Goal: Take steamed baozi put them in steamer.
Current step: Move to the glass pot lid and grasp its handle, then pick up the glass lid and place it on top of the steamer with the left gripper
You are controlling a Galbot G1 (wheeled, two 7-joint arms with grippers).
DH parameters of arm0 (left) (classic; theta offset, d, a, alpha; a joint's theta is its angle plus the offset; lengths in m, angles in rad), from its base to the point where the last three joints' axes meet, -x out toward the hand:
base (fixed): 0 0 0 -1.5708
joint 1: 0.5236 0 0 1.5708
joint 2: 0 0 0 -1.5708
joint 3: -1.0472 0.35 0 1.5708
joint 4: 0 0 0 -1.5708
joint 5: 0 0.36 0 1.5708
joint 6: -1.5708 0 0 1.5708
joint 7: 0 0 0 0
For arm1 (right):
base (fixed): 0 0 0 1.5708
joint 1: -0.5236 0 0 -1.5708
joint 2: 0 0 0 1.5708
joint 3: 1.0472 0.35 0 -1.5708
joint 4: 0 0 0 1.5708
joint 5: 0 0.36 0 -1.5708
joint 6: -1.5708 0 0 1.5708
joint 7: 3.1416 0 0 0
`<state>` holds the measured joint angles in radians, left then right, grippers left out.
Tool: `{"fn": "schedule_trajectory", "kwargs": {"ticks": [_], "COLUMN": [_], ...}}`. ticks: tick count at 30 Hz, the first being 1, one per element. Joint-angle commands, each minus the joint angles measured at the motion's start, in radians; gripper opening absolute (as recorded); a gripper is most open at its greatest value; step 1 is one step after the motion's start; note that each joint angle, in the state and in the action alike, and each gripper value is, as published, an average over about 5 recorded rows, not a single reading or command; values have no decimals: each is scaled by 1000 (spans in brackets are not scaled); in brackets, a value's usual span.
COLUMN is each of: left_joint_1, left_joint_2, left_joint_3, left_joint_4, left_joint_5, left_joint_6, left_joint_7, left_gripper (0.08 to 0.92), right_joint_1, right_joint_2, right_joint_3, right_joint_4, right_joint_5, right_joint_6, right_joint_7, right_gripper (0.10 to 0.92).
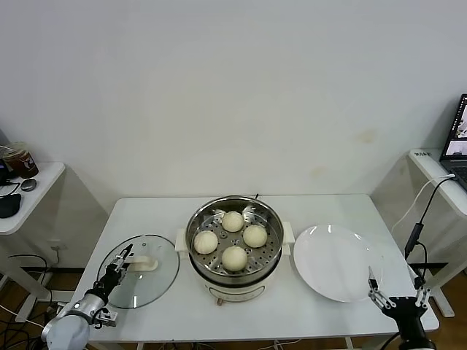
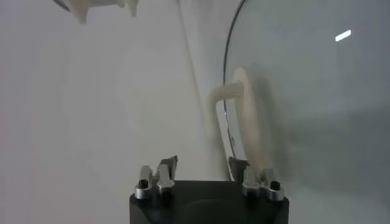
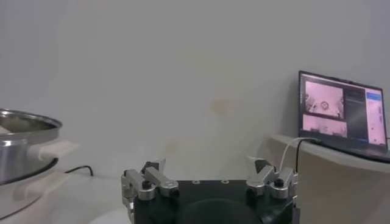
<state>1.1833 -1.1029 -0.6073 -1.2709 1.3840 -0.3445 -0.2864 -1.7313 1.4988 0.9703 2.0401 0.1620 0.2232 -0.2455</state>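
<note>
Several cream-white steamed baozi (image 1: 233,221) (image 1: 206,241) (image 1: 255,235) lie on the perforated tray inside the shiny steamer (image 1: 274,257) at the table's middle. The steamer's steel rim (image 3: 24,131) also shows in the right wrist view. My left gripper (image 1: 122,261) (image 2: 202,163) hovers low over the left edge of the glass lid (image 1: 155,283) (image 2: 304,91). Its fingers stand apart, narrower than the right one's, with the lid's rim beside one finger and nothing held. My right gripper (image 1: 398,286) (image 3: 207,164) waits open at the front right.
An empty white plate (image 1: 336,262) lies right of the steamer. The lid's white handle (image 1: 146,264) (image 2: 247,115) sits just beyond my left gripper. A side table with a cup (image 1: 20,160) stands on the left, and a laptop (image 3: 341,109) with cables on the right.
</note>
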Motion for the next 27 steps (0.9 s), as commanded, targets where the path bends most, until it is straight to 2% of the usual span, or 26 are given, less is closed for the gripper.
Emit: {"fn": "schedule_trajectory", "kwargs": {"ticks": [1,6,10,16,19,22,27], "left_joint_1": [-15,20,93,280,365,413,400], "left_joint_2": [-4,-4,11,52,90,135,216], "left_joint_3": [2,-3,-14,-61,-95,-132,-138], "left_joint_4": [27,-16,-147,-415,-564,-696,-883], "left_joint_5": [-23,-47,-108,-240,-336,-443,-586], "left_joint_6": [3,10,48,204,312,427,601], "left_joint_7": [-43,-93,-102,-81,-10,103,288], "left_gripper": [437,290,190,166,166,166,166], "right_joint_1": [-3,-3,-2,-7,-10,-9,1], "right_joint_2": [-1,-9,-21,-35,-42,-50,-55], "right_joint_3": [-19,-34,-41,-68,-86,-101,-127], "right_joint_4": [-4,-17,-32,-60,-78,-94,-114], "right_joint_5": [-5,-13,-17,-37,-48,-53,-66], "right_joint_6": [-3,5,10,21,28,31,36], "right_joint_7": [-2,-4,-6,-10,-12,-15,-18], "right_gripper": [823,823,823,823,823,823,823]}}
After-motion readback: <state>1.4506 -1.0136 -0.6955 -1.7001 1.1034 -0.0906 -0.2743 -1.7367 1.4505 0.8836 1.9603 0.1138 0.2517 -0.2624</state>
